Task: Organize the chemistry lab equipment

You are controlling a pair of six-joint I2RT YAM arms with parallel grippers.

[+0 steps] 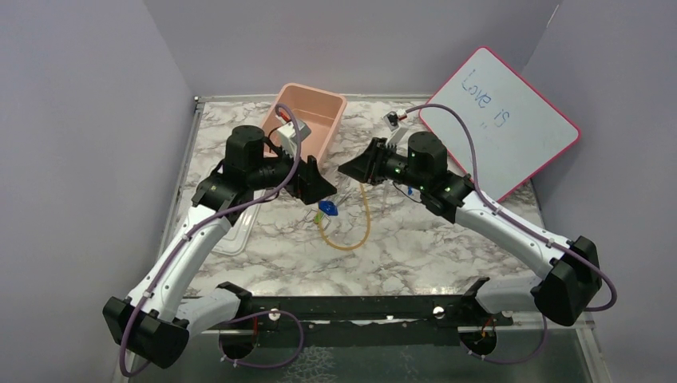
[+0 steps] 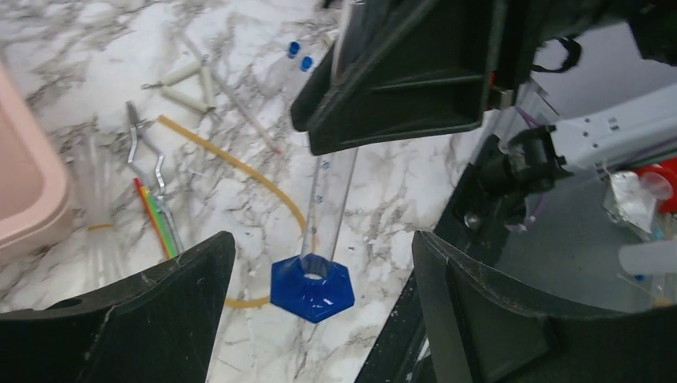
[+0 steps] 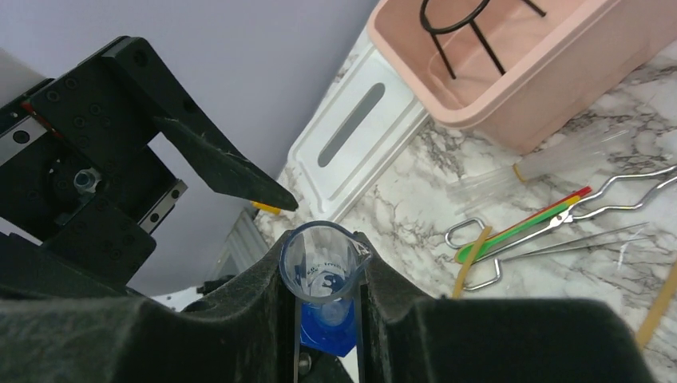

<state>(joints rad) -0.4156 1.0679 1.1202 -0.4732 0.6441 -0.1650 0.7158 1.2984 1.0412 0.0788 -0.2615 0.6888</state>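
Observation:
My right gripper [image 3: 323, 267] is shut on a clear graduated cylinder [image 3: 322, 263] just below its spouted mouth, holding it tilted above the table. Its blue hexagonal base [image 2: 311, 289] hangs just beyond the spread fingers of my open left gripper [image 2: 319, 239], touching neither. From above, the base [image 1: 327, 209] lies just in front of the left gripper's fingertips. On the marble lie an amber rubber tube [image 2: 231, 163], metal tongs [image 2: 152, 159], a green-handled tool [image 2: 162, 223] and thin tweezers [image 3: 575, 243]. A black wire ring [image 3: 455, 20] sits in the pink tub [image 3: 511, 88].
The tub's white lid [image 3: 359, 136] lies flat to its left. A bundle of clear tubes [image 3: 543, 163] rests against the tub. White sticks [image 2: 188, 88] and two blue caps [image 2: 299, 52] lie farther off. The red-framed whiteboard [image 1: 503, 120] leans at the back right.

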